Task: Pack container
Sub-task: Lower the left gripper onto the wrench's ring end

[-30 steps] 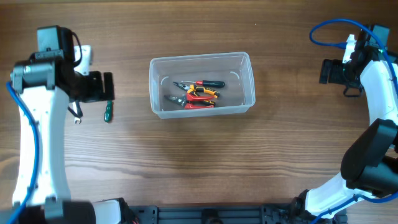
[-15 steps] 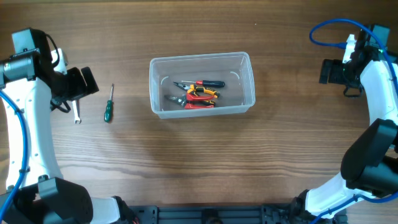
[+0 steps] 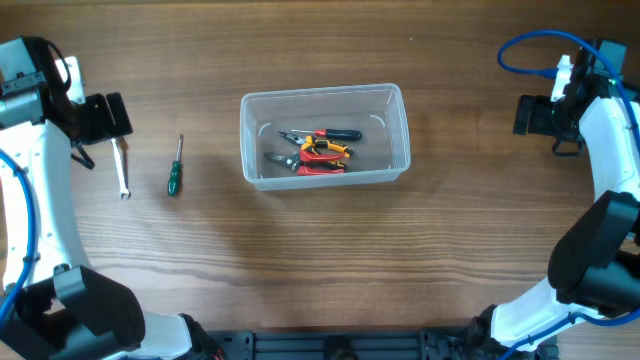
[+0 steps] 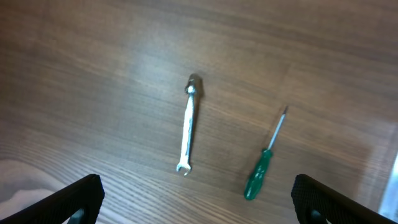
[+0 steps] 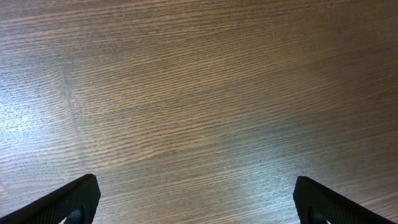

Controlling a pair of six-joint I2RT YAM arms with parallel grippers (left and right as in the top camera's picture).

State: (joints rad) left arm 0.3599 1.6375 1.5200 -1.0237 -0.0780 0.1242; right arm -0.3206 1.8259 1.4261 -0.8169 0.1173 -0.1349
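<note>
Overhead, our left pincer (image 3: 112,116), released and empty, has drawn back to the left edge of the surface (image 3: 200,270), baring wrench (image 3: 121,168) and screwdriver (image 3: 176,168) we must still pack into the container (image 3: 320,91).

Overhead view: set high, aimed straight down; the whole worktop (image 3: 320,260) and both arms are taken in.

Left wrist view: carried behind the left gripper (image 4: 199,202), aimed down past its fingertips, fairly near the wood. A wrench (image 4: 188,130) and a screwdriver (image 4: 264,158) are seen ahead of the gripper; both are shared with the overhead view.

Right wrist view: carried behind the right gripper (image 5: 199,202); wood grain ahead of it is framed close.
</note>
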